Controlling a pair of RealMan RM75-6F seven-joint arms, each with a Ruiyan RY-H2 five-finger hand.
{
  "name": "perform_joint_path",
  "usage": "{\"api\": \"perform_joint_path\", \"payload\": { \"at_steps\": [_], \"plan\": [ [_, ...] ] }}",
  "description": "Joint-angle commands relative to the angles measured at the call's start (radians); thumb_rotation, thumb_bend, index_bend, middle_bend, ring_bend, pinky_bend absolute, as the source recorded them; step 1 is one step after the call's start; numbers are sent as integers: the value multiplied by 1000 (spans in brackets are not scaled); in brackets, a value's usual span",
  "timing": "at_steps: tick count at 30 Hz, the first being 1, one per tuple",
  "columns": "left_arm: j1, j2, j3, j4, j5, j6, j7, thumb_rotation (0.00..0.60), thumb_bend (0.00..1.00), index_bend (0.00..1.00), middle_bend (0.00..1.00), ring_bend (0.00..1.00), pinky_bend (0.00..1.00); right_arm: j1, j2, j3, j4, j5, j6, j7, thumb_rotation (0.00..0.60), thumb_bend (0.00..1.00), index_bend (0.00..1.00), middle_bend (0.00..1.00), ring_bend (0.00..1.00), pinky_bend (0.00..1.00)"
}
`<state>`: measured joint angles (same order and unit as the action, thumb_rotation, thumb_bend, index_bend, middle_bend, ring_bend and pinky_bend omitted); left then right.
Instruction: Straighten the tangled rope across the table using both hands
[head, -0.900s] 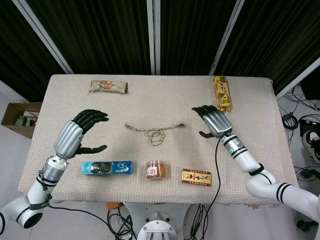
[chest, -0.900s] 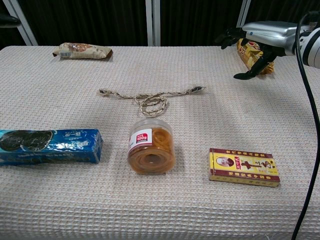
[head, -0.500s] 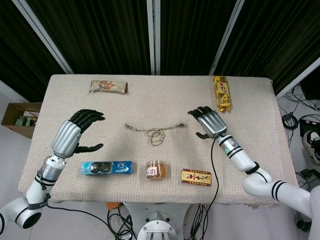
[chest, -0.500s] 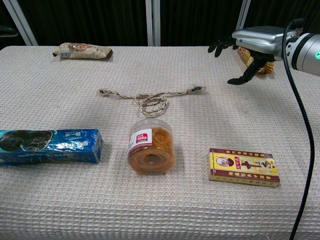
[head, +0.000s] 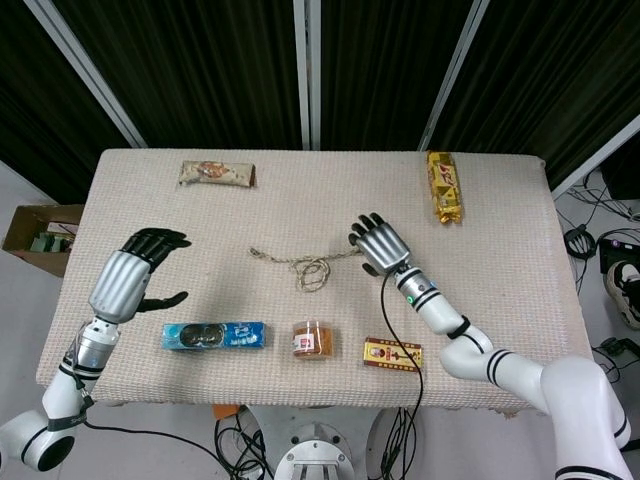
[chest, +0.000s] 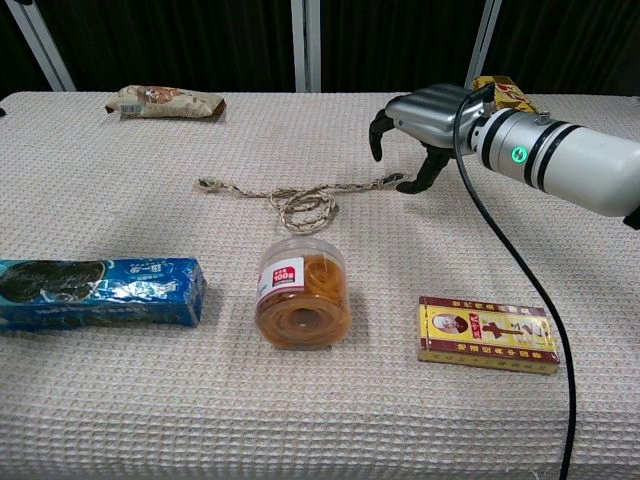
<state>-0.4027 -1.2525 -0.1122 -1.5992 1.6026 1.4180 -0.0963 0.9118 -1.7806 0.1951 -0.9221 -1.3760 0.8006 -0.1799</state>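
The tan braided rope (head: 305, 266) lies mid-table, its ends stretched left and right and a small tangled loop (chest: 301, 207) in the middle. My right hand (head: 380, 243) hovers with spread fingers just above the rope's right end (chest: 392, 181); in the chest view its thumb tip comes down right beside that end, and no grip shows. My left hand (head: 135, 270) floats above the table's left side, well left of the rope's left end (head: 256, 253), fingers loosely curved and apart, holding nothing. The chest view does not show the left hand.
A brown snack bar (head: 217, 173) lies at the back left and a yellow packet (head: 444, 187) at the back right. Along the front stand a blue cookie pack (head: 213, 335), a clear jar (head: 311, 339) and a red-yellow box (head: 393, 354).
My right hand has swept left from near the yellow packet and dropped to the rope's right end. The left hand has drifted a little left and toward the front edge.
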Motion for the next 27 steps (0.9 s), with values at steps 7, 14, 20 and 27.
{"api": "perform_joint_path", "payload": {
  "at_steps": [7, 14, 20, 27],
  "plan": [
    [16, -10, 15, 25, 1, 12, -23, 600, 24, 273, 242, 184, 211, 68, -142, 6, 193, -2, -30, 68, 600, 273, 447, 292, 108, 194],
    [23, -16, 20, 49, 1, 18, -48, 600, 24, 273, 242, 184, 211, 91, -194, 3, 277, -4, -42, 100, 600, 311, 485, 309, 111, 193],
    [28, -18, 25, 62, 4, 23, -61, 600, 24, 273, 242, 184, 210, 100, -222, -1, 326, -6, -47, 119, 600, 320, 505, 320, 114, 193],
    [35, -20, 28, 71, 4, 28, -69, 600, 24, 274, 242, 184, 211, 104, -250, -5, 379, -9, -48, 143, 600, 354, 561, 349, 119, 193]
  ]
}}
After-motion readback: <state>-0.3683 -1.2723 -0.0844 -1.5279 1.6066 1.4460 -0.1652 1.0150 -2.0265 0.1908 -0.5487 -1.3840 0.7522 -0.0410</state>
